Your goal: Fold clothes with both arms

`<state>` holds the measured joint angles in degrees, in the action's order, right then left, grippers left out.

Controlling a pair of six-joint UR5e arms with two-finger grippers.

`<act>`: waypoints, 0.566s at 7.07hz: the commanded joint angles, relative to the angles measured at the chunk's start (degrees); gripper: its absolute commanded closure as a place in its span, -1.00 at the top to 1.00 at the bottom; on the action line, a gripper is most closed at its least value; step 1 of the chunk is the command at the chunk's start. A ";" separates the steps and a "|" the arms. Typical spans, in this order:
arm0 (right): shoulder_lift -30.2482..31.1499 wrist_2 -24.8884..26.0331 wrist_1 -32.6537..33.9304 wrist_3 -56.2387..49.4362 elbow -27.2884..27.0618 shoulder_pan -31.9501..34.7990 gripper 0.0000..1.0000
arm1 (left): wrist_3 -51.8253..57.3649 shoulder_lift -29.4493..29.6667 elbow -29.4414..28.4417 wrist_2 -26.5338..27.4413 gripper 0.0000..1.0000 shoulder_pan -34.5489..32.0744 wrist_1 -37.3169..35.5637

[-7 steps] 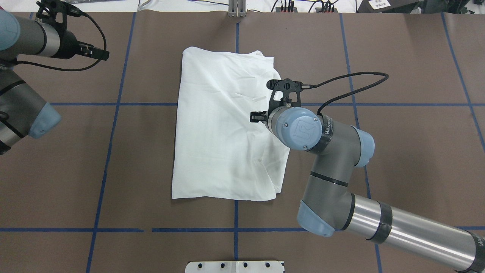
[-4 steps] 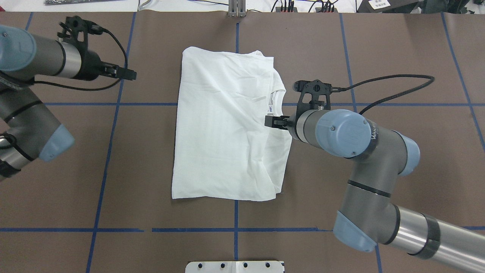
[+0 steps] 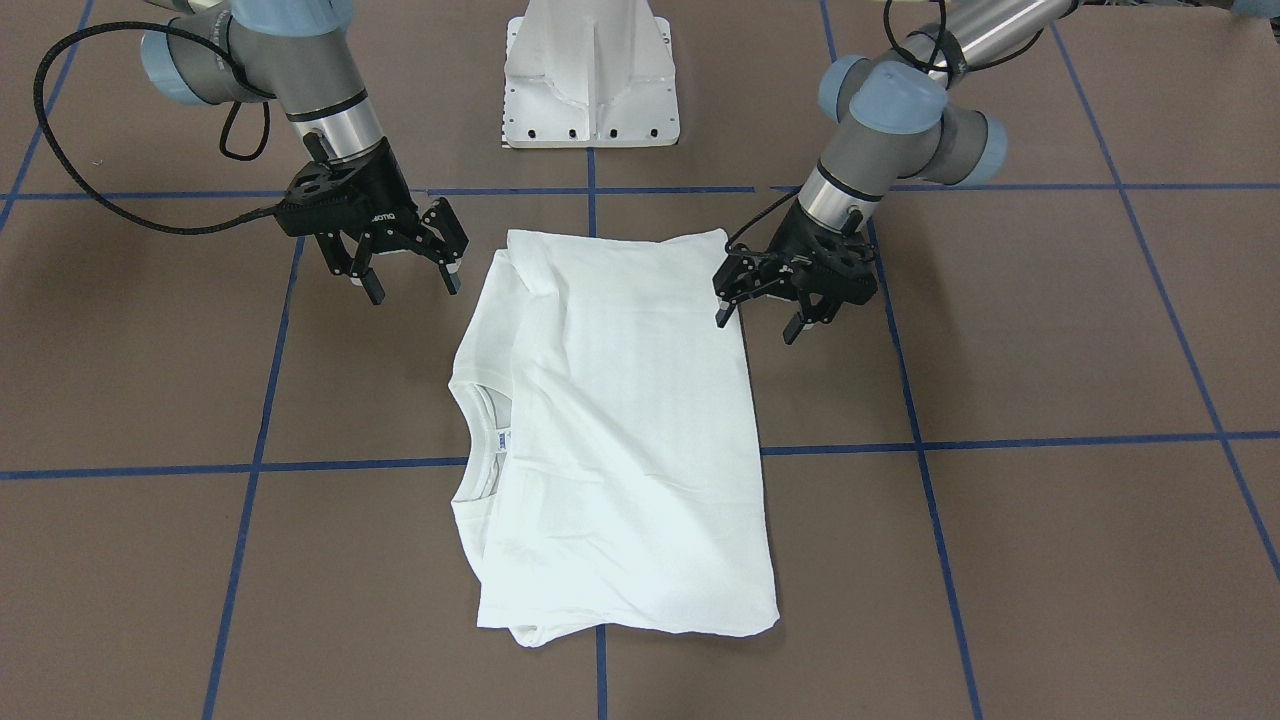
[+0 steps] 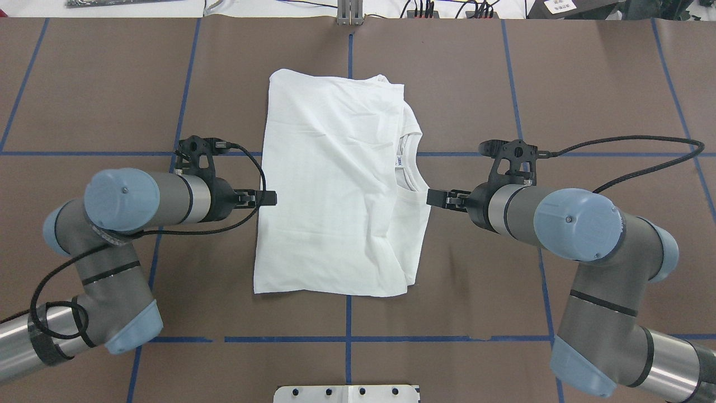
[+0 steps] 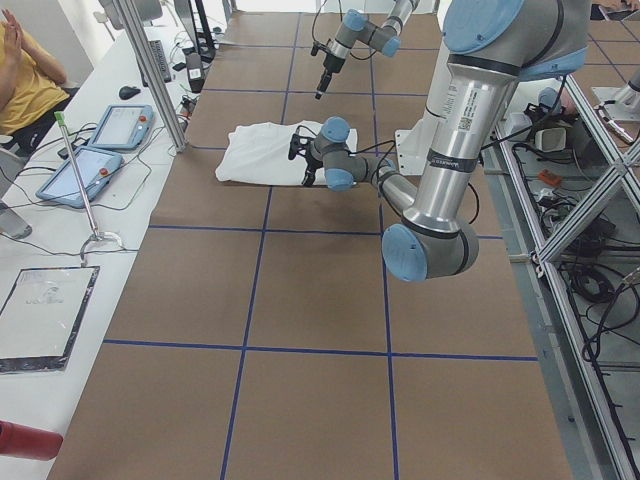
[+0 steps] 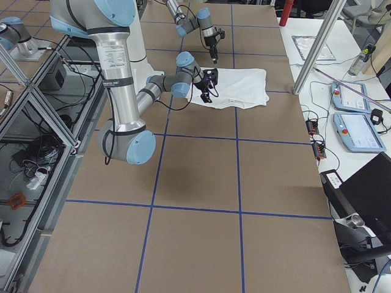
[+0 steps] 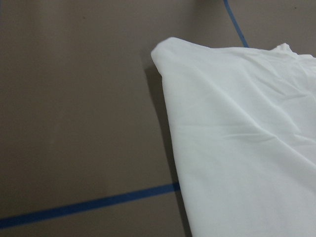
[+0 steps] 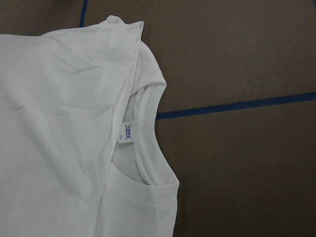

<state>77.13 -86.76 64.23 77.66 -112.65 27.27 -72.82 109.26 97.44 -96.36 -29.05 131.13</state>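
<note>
Overhead exterior view: the left hand [image 4: 269, 197] and the right hand [image 4: 437, 197] face each other from opposite long sides of the shirt [image 4: 335, 196]. In the front-facing view both hands are spread and carry nothing. The left hand [image 3: 757, 325] has one fingertip right at the plain folded edge. The right hand [image 3: 414, 290] sits just beside the layered edge, held well above the cloth.

The shirt lies as a rough rectangle in the middle of the desk [image 4: 587, 84], across a blue tape line [image 4: 475, 153]. Its long axis runs away from the robot. The collar [image 8: 148, 165] and neck label [image 8: 127, 132] are exposed on the side toward the right hand, where several layers overlap loosely.

The left hand looks set to pinch alone before another fold, while the right hand has backed off. To do it well:
- Bring the left hand down at the plain folded edge.
- Reach in far enough to catch every layer. Watch the collar side too, where the upper layer could slide off the lower one.
- Lift evenly so the cloth hangs level, then carry it over without dragging the part left on the desk.

No bin, box or basket shows on the desk.
</note>
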 commanded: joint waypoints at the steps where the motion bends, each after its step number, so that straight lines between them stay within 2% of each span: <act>1: 0.75 0.01 -0.86 0.03 0.06 -0.11 1.00 | -3.03 -0.98 2.81 2.84 0.79 5.04 -3.39; 2: 0.75 0.10 -0.86 0.03 0.15 -0.11 1.00 | -3.03 -1.07 6.23 2.84 0.58 6.71 -8.73; 3: 0.75 0.10 -0.86 0.12 0.06 -0.11 1.00 | -3.12 -1.07 8.27 2.93 0.56 8.38 -12.52; 4: 0.57 0.10 -0.86 0.12 0.15 -0.11 1.00 | -3.90 -1.16 8.20 4.24 0.56 9.88 -12.91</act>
<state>77.83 -86.67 63.38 77.75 -112.55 27.17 -76.05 108.21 104.61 -93.20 -21.12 120.39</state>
